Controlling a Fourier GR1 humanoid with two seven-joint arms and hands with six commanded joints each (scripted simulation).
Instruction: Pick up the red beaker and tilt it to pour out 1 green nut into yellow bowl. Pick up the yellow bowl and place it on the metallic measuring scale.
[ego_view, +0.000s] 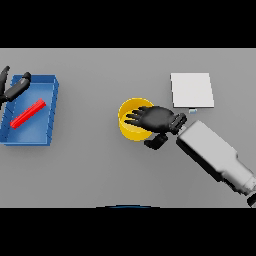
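Yellow bowl upright at frame centre on the grey surface, rim up, contents hidden, so cannot tell whether a green nut lies inside. Right hand spread flat over the bowl's right half, fingers straight and apart across the opening, thumb hanging just outside the lower right rim, not clamped on anything; looks like a reach lined up for a rim grasp ahead of the lift. Metallic measuring scale lying flat at upper right, near the bowl but apart from it, presumably kept close for a short carry. Red beaker lying on its side, diagonal, inside the blue bin at far left, well apart from the bowl. Left hand at upper left edge over the bin's corner, holding nothing, fingers loosely bent, idle.
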